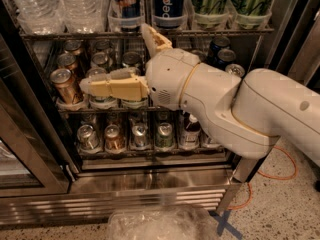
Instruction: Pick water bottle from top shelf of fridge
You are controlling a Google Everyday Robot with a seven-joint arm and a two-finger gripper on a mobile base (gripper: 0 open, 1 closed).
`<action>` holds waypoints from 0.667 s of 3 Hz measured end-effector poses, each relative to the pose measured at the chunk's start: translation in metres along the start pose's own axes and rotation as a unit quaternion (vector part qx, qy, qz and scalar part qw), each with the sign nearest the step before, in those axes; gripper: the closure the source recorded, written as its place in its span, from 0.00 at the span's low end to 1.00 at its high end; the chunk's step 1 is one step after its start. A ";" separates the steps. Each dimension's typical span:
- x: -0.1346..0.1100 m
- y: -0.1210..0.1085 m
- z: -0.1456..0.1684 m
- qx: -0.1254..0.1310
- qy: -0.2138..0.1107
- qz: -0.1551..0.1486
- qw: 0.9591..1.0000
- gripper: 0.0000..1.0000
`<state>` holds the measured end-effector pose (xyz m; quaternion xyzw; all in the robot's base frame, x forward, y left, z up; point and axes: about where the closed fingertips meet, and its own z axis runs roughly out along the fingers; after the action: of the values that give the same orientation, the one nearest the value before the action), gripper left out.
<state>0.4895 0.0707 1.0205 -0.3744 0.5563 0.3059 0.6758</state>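
Camera view: nothing is grasped yet. The gripper [115, 59] is held spread wide and empty at centre frame, before the soda cans [65, 84]. The water bottle [80, 6] is seen untouched on the top shelf [65, 34], upper left. Reach, grasp and withdrawal are judged outstanding.

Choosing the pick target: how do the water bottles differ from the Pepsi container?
The water bottles are clear and ribbed; the Pepsi container is opaque dark blue. The water bottles stand far left, the Pepsi container mid-shelf. Both stand upright on the top shelf. The gripper, open, is lower, by the cans.
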 end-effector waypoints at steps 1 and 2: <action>0.007 0.000 0.004 0.008 0.008 0.058 0.998 0.00; 0.007 0.002 0.006 0.008 0.007 0.058 0.998 0.00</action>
<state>0.4927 0.0769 1.0139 -0.3387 0.5836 0.3377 0.6562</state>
